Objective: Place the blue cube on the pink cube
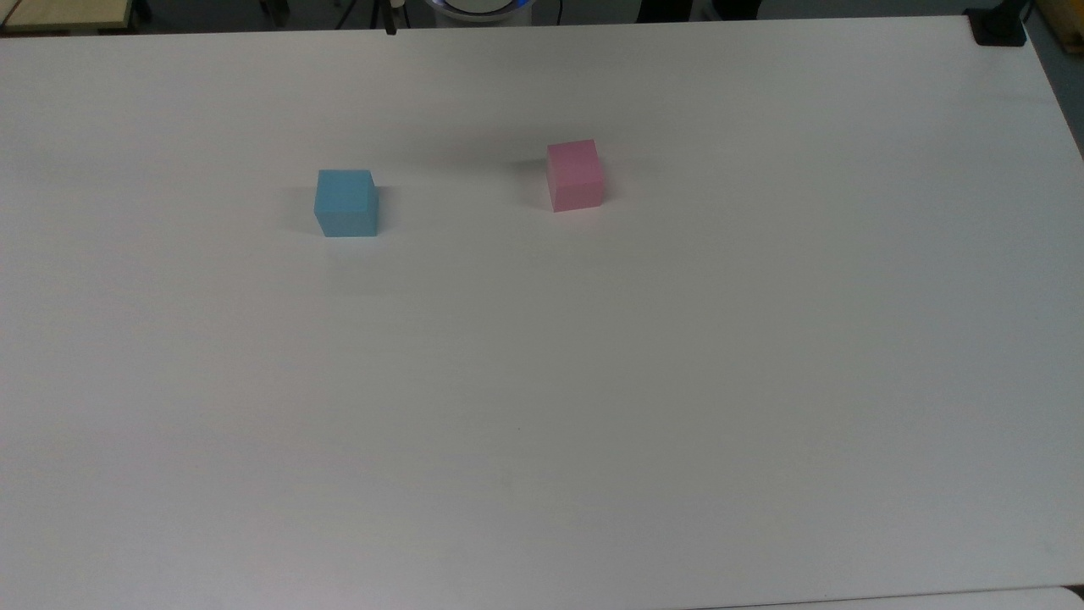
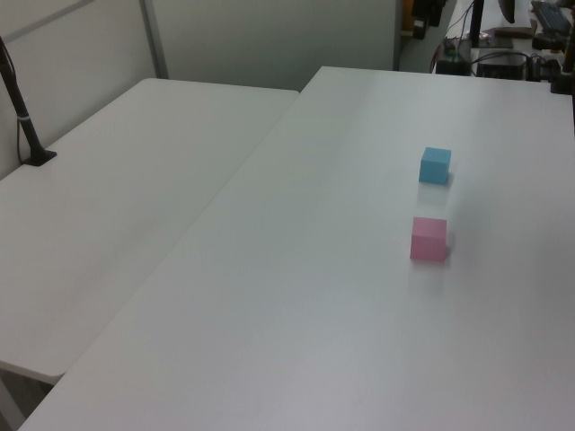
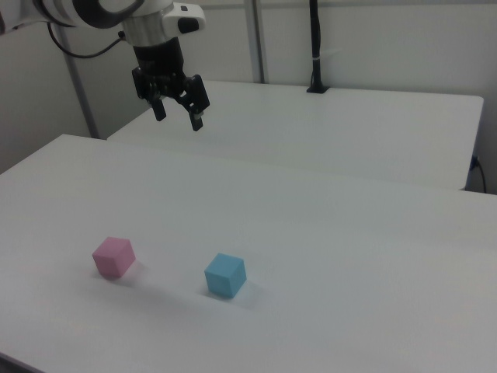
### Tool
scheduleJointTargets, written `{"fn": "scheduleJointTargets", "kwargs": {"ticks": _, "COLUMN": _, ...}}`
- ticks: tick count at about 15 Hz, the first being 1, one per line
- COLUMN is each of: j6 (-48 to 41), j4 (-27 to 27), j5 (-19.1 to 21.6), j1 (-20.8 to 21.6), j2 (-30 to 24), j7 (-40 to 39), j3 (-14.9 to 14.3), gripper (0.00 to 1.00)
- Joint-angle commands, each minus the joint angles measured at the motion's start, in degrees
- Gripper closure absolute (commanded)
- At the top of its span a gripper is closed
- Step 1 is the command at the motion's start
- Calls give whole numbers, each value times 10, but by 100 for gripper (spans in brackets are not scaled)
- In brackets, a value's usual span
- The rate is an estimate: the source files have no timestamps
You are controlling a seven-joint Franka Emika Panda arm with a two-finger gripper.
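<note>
Two white tables butted side by side, pale partition wall behind, black pole clamp at edge.

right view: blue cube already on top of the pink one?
No. The blue cube sits on the table apart from the pink cube, with bare tabletop between them.

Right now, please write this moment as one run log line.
claw: open, high, empty | blue cube: on table, untouched | pink cube: on table, apart | stack: not done
</note>
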Motion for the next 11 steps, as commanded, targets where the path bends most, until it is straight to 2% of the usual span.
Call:
{"fn": "scheduleJointTargets", "kwargs": {"ticks": 1, "j6": 0, "j4": -3, "j5": -2, "j1": 7, "j2": -1, "j7": -92, "j3": -2, "gripper": 0}}
{"fn": "scheduleJointTargets", "kwargs": {"ticks": 11, "j6": -6, "j4": -3, "j5": -3, "j1": 7, "j2": 0, "j7": -92, "j3": -2, "gripper": 0}}
